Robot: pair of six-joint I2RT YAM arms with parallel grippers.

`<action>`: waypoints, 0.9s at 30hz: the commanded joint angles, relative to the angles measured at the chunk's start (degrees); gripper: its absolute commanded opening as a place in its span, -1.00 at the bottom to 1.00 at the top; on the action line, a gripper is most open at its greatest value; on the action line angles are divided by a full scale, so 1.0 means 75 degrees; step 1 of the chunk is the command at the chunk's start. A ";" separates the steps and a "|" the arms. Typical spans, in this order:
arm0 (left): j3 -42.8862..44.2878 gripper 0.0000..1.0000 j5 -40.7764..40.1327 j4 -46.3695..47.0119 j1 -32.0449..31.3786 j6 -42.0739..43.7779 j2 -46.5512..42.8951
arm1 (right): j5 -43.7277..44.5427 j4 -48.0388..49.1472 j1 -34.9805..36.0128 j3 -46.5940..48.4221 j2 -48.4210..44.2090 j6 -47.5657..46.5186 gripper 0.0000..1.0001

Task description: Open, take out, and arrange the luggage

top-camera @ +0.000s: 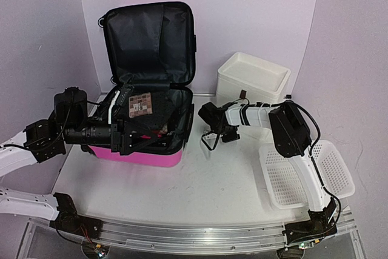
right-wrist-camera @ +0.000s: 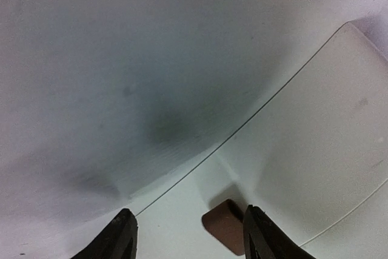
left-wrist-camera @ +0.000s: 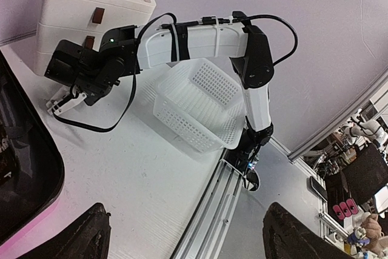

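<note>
The hot-pink luggage stands open at the back left, with its black-lined lid upright. Dark items and a brown patterned pack lie in its lower half. My left gripper is at the front left of the open half. In the left wrist view the left gripper is open and empty, with the luggage edge at the left. My right gripper hovers just right of the luggage. In the right wrist view the right gripper is open, with a brown drawer handle between its fingertips.
A white plastic drawer stack stands at the back right, also in the left wrist view. A white mesh basket sits at the front right beside the right arm. An aluminium rail runs along the near edge.
</note>
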 commanded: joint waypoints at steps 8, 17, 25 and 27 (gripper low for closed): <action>0.1072 0.74 0.0601 0.0096 -0.0021 -0.0036 0.0843 | 0.0244 0.0661 -0.0292 0.0241 0.0049 -0.1403 0.20; 0.1307 0.73 0.0688 0.0093 -0.0021 -0.0118 0.1034 | -0.0359 0.0719 -0.0475 -0.0436 -0.0468 -0.2653 0.03; 0.1518 0.73 0.0862 0.0092 -0.0021 -0.0163 0.1150 | -0.0967 0.0478 -0.0668 -0.0880 -0.0750 -0.3755 0.01; 0.1542 0.73 0.0917 0.0095 -0.0022 -0.0175 0.1157 | -0.0986 0.0473 -0.0725 -0.0719 -0.0638 -0.3811 0.00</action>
